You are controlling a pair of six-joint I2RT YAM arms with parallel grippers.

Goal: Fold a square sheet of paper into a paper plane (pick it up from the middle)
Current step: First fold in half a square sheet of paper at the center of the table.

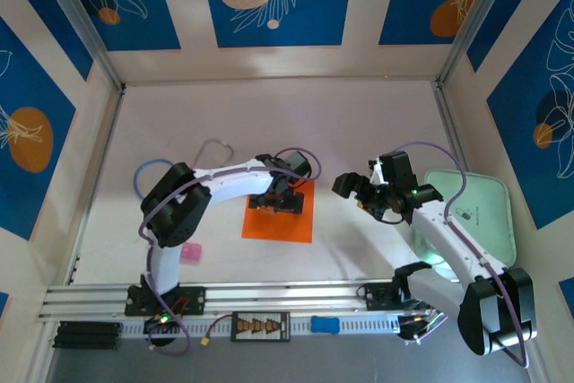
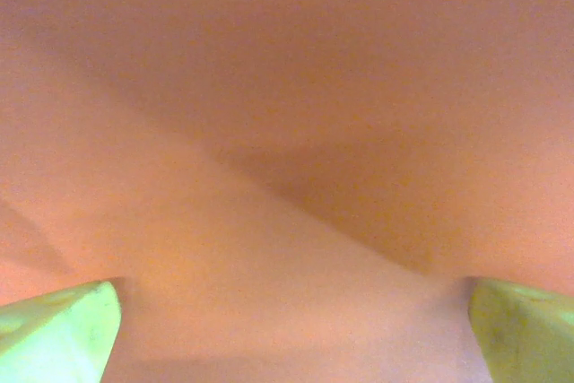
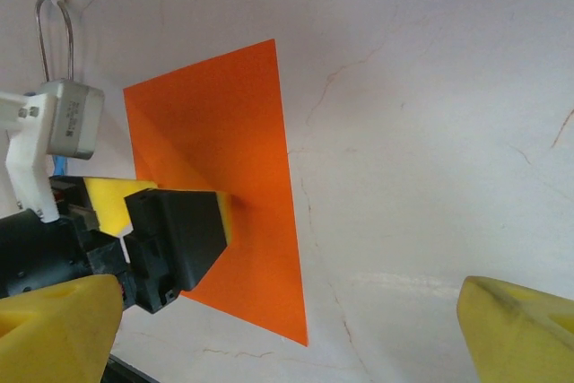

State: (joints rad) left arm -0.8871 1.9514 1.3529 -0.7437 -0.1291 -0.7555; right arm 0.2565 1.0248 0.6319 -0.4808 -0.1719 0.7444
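Bench (image 1: 359,123): pale, walled on three sides.
Tray (image 1: 489,213): pale green, rounded, at the right edge, partly under the right arm.
Sheet (image 1: 278,226): orange square, lying unfolded near the bench's middle, well apart from the tray.
Left tool (image 2: 291,334): jaws spread wide, low over the sheet's far part; whether it touched could not be told.
Right tool (image 3: 287,334): jaws spread wide, gripping nothing, above bare bench beside the sheet.
Block (image 1: 190,252): small, pink, by the left arm's base.
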